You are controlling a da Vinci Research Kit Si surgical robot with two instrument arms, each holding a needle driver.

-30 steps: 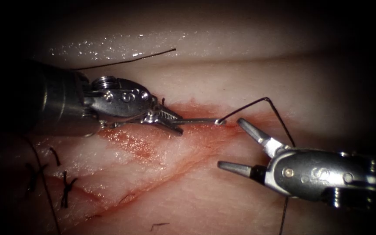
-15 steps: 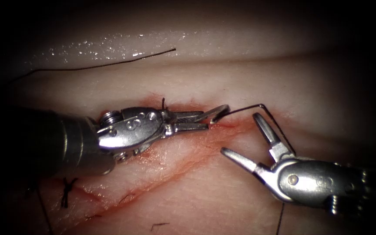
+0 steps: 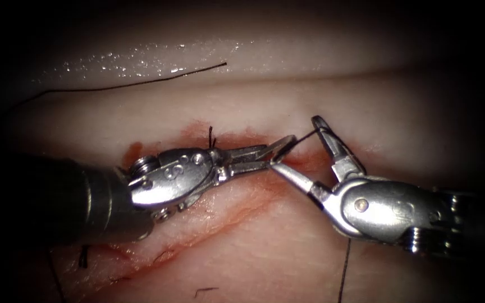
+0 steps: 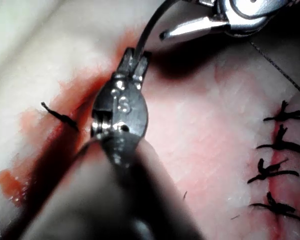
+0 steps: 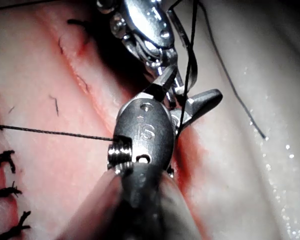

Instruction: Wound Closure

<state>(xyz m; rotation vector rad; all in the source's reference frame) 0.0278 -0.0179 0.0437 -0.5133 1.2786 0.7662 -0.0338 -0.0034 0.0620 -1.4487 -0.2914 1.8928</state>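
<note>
Just above the cut (image 3: pixel 209 230), the needle (image 3: pixel 280 147) sits clamped in the left tool (image 3: pixel 262 157); the right tool (image 3: pixel 301 148), jaws wide, straddles its tip.

Silver steel tools (image 3: pixel 279 160) work pale pink tissue (image 3: pixel 242 241) stained with red fluid (image 3: pixel 209 134); black thread (image 3: pixel 141 84) crosses it.

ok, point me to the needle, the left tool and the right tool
needle (image 3: pixel 280 147): endoscope view, on the steel curve past the left tool's tip.
left tool (image 3: pixel 241 157): endoscope view, midway between its fingertips, shut on the needle.
right tool (image 3: pixel 298 147): endoscope view, midway between its open fingertips.
</note>
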